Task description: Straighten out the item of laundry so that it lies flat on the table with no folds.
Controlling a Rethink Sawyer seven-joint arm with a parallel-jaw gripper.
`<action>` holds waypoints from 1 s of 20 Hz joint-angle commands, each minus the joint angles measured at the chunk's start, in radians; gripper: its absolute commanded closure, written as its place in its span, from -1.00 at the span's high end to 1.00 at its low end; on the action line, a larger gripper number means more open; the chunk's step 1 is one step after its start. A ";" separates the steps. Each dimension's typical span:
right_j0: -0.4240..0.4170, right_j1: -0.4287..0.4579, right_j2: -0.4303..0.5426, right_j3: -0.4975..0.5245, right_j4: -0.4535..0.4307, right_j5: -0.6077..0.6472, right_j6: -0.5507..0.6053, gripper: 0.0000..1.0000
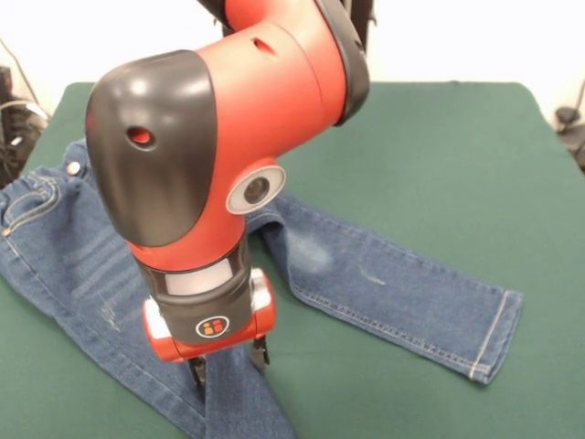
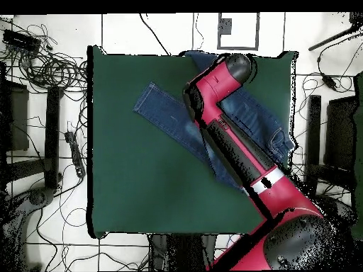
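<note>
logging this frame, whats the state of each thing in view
jeans: spread on the table, legs splayed apart, one leg running off the near edge of the front view
hand: low over one jeans leg, fingers wide apart, holding nothing
table: green top, jeans lying across it

I see bare table (image 1: 439, 146) on most of its span in the overhead view — wide free room for passing. The jeans (image 1: 393, 288) lie low along one side, no real barrier. The arm (image 2: 234, 142) itself slants over them, and its gripper (image 1: 228, 361) hangs just above one leg — that corner is crowded.
</note>
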 commanded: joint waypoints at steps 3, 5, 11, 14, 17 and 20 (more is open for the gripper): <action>0.011 -0.065 0.019 0.012 0.132 -0.114 -0.184 1.00; 0.013 -0.069 0.023 0.017 0.138 -0.111 -0.175 1.00; 0.008 -0.056 0.017 0.021 0.133 -0.088 -0.202 -1.00; 0.005 -0.057 0.015 0.020 0.135 -0.093 -0.214 -1.00; -0.004 -0.052 0.031 0.029 0.150 -0.080 -0.221 -1.00; -0.005 -0.050 0.038 0.029 0.164 -0.095 -0.224 -1.00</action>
